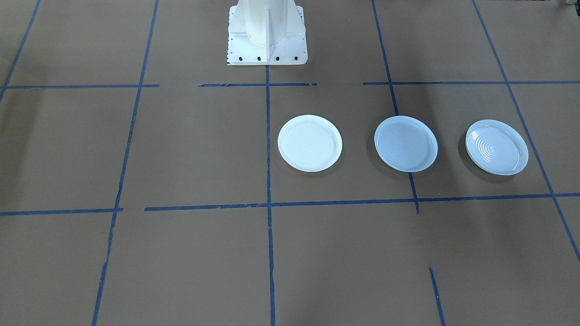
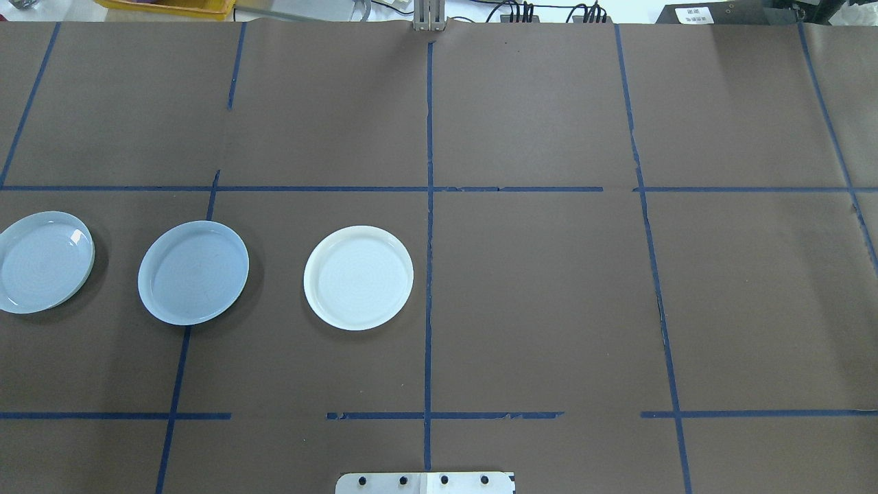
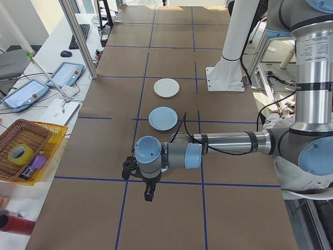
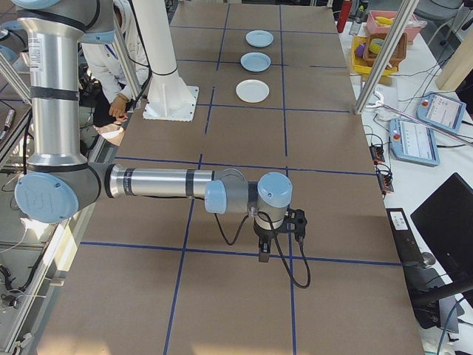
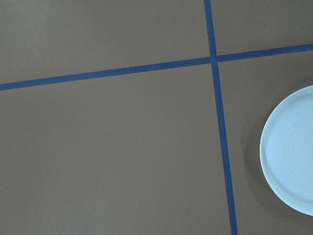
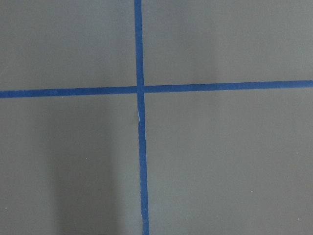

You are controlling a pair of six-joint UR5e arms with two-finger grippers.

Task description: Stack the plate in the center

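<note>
Three plates lie in a row on the brown table. The center one is a smooth pale blue-grey plate (image 1: 406, 143) (image 2: 193, 272) (image 3: 162, 118) (image 4: 255, 62). On one side of it is a bright white plate (image 1: 310, 143) (image 2: 359, 277), on the other a ridged bluish plate with a cream edge (image 1: 497, 146) (image 2: 44, 261). My left gripper (image 3: 149, 196) hangs near the row's end, over the tape lines. My right gripper (image 4: 264, 256) hangs far from the plates. Whether either is open or shut I cannot tell. A pale plate's rim (image 5: 291, 152) shows in the left wrist view.
The white robot pedestal (image 1: 266, 31) (image 2: 425, 482) stands at the table's edge. Blue tape lines (image 6: 140, 89) grid the surface. Off the table are a yellow tray holding a wicker basket (image 3: 26, 148), control tablets (image 4: 414, 137), metal posts (image 3: 78, 36) and a seated person (image 4: 111, 66).
</note>
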